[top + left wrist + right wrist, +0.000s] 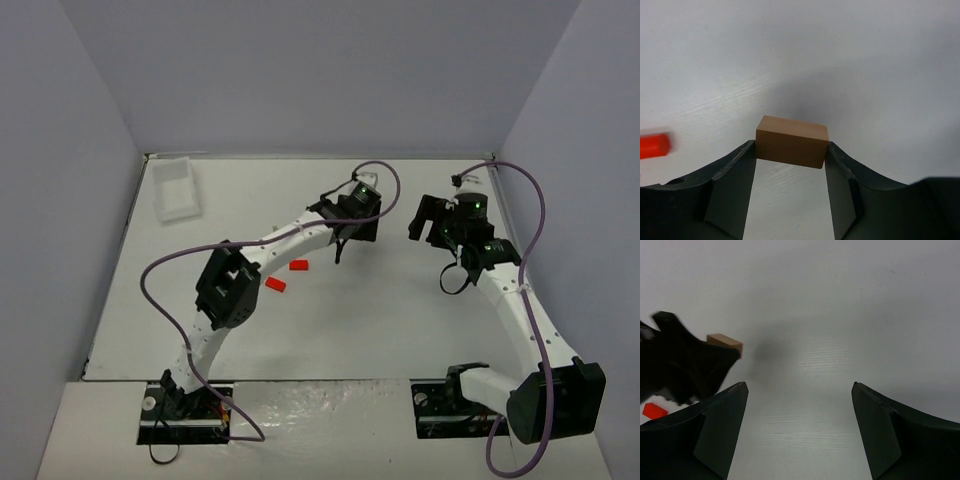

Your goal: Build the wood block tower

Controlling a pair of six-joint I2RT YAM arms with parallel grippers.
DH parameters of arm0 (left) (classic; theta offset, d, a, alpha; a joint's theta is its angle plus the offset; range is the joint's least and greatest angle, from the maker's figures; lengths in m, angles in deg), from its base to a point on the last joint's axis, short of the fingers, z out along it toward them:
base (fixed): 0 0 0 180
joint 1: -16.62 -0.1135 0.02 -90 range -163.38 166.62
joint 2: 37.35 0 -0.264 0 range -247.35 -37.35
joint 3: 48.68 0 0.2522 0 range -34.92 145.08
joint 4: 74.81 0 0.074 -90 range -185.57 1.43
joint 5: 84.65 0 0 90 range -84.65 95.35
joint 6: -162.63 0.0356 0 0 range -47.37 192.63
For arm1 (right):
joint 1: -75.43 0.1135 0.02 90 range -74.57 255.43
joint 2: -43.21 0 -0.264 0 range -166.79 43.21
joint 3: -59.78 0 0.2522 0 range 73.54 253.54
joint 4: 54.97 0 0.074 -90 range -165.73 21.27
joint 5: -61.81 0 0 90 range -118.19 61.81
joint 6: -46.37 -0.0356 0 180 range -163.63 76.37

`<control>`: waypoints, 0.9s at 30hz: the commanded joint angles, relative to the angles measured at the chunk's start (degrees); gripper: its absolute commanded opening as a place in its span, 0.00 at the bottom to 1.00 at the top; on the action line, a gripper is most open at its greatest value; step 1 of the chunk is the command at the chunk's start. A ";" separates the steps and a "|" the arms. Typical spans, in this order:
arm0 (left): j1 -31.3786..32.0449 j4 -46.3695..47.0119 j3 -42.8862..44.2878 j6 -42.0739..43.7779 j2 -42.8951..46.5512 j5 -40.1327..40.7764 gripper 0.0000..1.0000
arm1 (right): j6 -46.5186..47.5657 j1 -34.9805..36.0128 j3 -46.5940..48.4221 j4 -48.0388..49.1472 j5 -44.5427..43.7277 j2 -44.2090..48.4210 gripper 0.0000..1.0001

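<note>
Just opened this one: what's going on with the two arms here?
The left gripper has a tan block pinched between its fingers, over bare table near the middle. The right gripper hangs open and empty close by, facing that block. Two red blocks lie loose on the table beside the left arm, and a white tray sits at the far left corner. Nothing is stacked yet.

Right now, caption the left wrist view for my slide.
Left hand gripping a tan rectangular wooden block between its dark fingers, white table behind, a red-orange wooden block at left.
</note>
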 commanded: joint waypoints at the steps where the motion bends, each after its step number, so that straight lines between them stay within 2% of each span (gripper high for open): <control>1: 1.81 -2.27 4.24 -11.33 -5.90 6.67 0.03 | -2.10 -0.30 0.09 -0.38 -1.17 1.91 0.82; 3: 2.15 -2.20 4.94 -13.06 -7.75 7.26 0.06 | -2.02 -0.21 -0.06 -0.81 -1.38 1.97 0.82; 5: 2.47 -2.38 5.80 -13.97 -9.12 7.52 0.16 | -2.05 -0.07 -0.27 -1.18 -1.17 1.57 0.82; 7: 2.65 -2.56 6.46 -14.28 -10.08 7.76 0.29 | -1.75 0.05 -0.45 -1.54 -0.87 0.92 0.81; 10: 2.65 -3.36 7.10 -14.02 -9.73 7.67 0.56 | -1.56 0.21 -0.64 -1.91 -0.88 0.37 0.81; 13: 2.67 -3.41 6.10 -11.70 -6.08 9.71 0.79 | -1.75 0.95 -0.23 -1.92 -1.15 -0.24 0.81; 15: 2.59 -3.36 5.60 -8.77 -3.15 11.67 0.91 | -2.03 2.21 0.30 -1.92 -1.88 -0.87 0.81; 18: 2.08 -3.80 5.01 -6.03 0.13 12.25 0.97 | -2.32 4.40 1.69 -1.92 -3.93 -2.76 0.81; 21: 1.39 -3.94 1.79 -4.95 4.85 13.77 0.97 | -3.63 7.53 3.74 -1.84 -7.15 -4.77 0.81; 23: 0.31 -3.93 -2.44 -4.52 9.13 14.43 0.97 | -4.66 10.51 5.22 -1.76 -9.86 -6.68 0.81; 27: -6.00 -3.63 -12.22 -4.21 17.95 13.83 0.97 | -8.96 14.29 7.15 -1.75 -12.34 -11.19 0.79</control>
